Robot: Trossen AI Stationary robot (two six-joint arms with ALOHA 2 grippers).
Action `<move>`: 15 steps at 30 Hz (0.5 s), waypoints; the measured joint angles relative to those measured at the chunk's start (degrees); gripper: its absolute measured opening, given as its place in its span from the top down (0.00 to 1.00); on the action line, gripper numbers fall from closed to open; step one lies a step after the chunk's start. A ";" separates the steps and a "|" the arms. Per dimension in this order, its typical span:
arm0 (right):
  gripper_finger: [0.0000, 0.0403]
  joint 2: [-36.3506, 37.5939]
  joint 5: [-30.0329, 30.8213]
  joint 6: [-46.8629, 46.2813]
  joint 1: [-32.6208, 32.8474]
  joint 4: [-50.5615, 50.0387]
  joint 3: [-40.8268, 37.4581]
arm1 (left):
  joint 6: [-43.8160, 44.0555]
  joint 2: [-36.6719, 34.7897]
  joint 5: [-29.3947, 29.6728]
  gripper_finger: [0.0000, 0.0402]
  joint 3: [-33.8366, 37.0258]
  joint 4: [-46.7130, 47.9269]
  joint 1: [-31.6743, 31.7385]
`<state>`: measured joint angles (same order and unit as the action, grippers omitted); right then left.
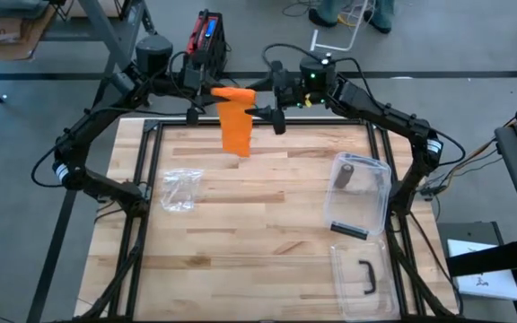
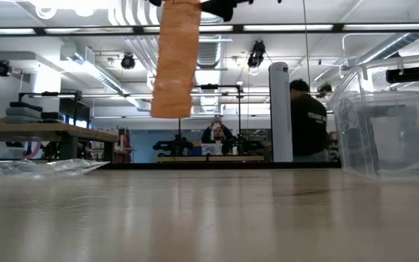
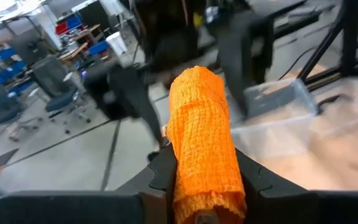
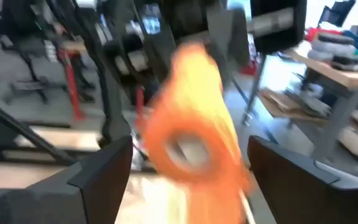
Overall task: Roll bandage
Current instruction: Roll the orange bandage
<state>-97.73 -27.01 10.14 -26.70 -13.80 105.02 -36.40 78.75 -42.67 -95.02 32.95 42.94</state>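
Two grippers meet high above the tabletop's far edge. Left gripper (image 3: 204, 180) pinches the orange bandage (image 1: 235, 121) — soft, light, floppy, its loose tail hanging down. Grab the rolled top, not the tail. Right gripper (image 4: 188, 168) stands wide open around the roll. Plastic bag (image 1: 179, 189) near the left edge, clear boxes (image 1: 360, 193) right — nothing blocks.

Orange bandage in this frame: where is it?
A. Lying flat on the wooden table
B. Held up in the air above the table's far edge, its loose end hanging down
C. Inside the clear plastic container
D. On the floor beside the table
B: the orange bandage is pinched in the left end effector and its tail dangles clear of the table in the low view, while the clear plastic container holds no orange bandage.
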 joint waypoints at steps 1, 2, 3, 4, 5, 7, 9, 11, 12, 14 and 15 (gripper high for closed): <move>0.23 -0.11 1.14 1.20 0.20 -0.70 -0.38 | 0.78 -0.06 -0.70 0.80 0.00 -0.12 0.00; 0.23 -0.39 2.45 2.24 0.40 -0.96 -0.61 | 1.60 -0.16 -1.18 0.80 0.00 -0.32 0.00; 0.24 -0.55 3.88 2.95 0.57 -0.95 -0.86 | 2.19 -0.33 -1.33 0.80 0.00 -0.46 -0.01; 0.26 -0.63 5.05 3.42 0.59 -1.10 -1.10 | 2.77 -0.46 -1.35 0.80 0.00 -0.45 -0.02; 0.28 -0.63 5.78 4.07 0.62 -0.89 -1.26 | 3.16 -0.53 -1.48 0.80 0.00 -0.64 -0.01; 0.32 -0.61 6.06 4.56 0.71 1.21 -1.92 | 4.59 -0.64 -3.00 0.80 0.00 -1.46 0.00; 0.37 -0.52 6.08 4.42 0.97 3.74 -3.11 | 6.54 -0.64 -5.31 0.80 0.00 -2.39 0.00; 0.43 -0.60 6.07 4.02 1.28 5.24 -4.03 | 9.04 -0.64 -7.32 0.80 0.00 -4.25 -0.02; 0.47 -0.64 6.07 3.99 1.50 5.92 -4.28 | 10.18 -0.64 -8.21 0.80 0.00 -5.15 -0.06; 0.55 -0.93 6.06 3.95 1.86 6.94 -4.46 | 12.32 -0.64 -9.24 0.80 0.00 -7.02 -0.09; 0.60 -0.99 6.06 3.94 2.02 7.21 -4.44 | 13.16 -0.64 -9.34 0.80 0.00 -7.49 -0.11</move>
<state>-98.72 -20.95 14.08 -24.68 -6.59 100.57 -23.24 78.11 -52.01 -95.02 25.46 42.83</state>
